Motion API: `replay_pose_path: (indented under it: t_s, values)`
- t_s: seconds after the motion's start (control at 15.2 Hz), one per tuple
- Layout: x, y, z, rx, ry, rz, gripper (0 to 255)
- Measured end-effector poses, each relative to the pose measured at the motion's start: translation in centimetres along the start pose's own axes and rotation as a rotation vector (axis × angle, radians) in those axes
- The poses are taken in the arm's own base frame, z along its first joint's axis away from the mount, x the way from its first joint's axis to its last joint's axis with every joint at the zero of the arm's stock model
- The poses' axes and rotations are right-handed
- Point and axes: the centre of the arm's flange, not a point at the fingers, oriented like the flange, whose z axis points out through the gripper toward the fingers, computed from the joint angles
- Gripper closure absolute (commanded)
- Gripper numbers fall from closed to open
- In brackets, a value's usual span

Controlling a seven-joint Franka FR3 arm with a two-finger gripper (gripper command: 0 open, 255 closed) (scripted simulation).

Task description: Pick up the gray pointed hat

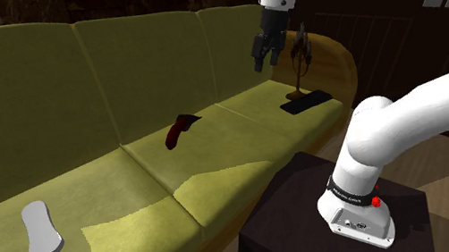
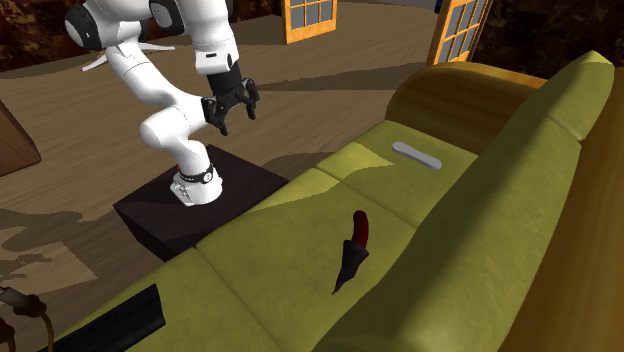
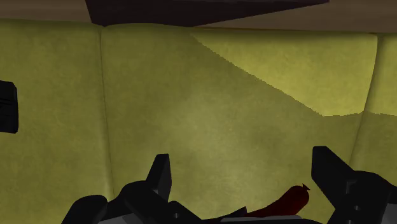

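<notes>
The pointed hat (image 1: 180, 129) lies flat on the middle cushion of the olive sofa (image 1: 116, 199); it looks dark red at one end and near black at its pointed end (image 2: 349, 266). My gripper (image 1: 269, 57) hangs open in the air well above the seat, off to the shoulder view's right of the hat and apart from it. In the second exterior view the gripper (image 2: 233, 113) is over the sofa's front edge near the stand. In the wrist view the fingers (image 3: 160, 175) stand wide apart, and the hat's red end (image 3: 287, 201) shows low between them, far below.
A pale grey oblong object (image 1: 39, 230) lies on the far cushion. A flat black object (image 1: 305, 101) and a dark twiggy ornament (image 1: 300, 50) sit on the cushion below the gripper. The dark stand (image 1: 303, 213) is against the sofa front. The sofa back (image 1: 142, 69) rises behind the hat.
</notes>
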Motion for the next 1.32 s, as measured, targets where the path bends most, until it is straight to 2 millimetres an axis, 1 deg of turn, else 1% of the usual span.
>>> replay_pose_path:
  t_s: [0.07,0.2,0.33,0.46,0.53,0.59,0.73,0.79,0.92,1.06,1.12,1.32]
  values:
    - [0.0,0.0,0.0,0.000,0.000,0.000,0]
    - [1.2,-1.1,0.6,-0.006,-0.010,0.036,0]
    - [3.2,-2.3,1.8,-0.015,-0.024,0.091,0]
    - [4.7,-3.6,3.7,-0.026,-0.040,0.151,0]
    - [6.2,-4.2,4.2,-0.031,-0.047,0.182,0]
    - [7.2,-5.2,4.7,-0.035,-0.055,0.211,0]
    - [9.0,-6.0,6.4,-0.046,-0.072,0.274,0]
    - [10.4,-6.6,7.1,-0.050,-0.079,0.305,0]
    - [12.8,-7.1,8.9,-0.060,-0.095,0.367,0]
    - [14.7,-8.2,10.5,-0.070,-0.111,0.428,0]
    - [16.2,-8.7,11.2,-0.075,-0.119,0.459,0]
    - [19.5,-9.3,13.9,-0.090,-0.143,0.553,0]
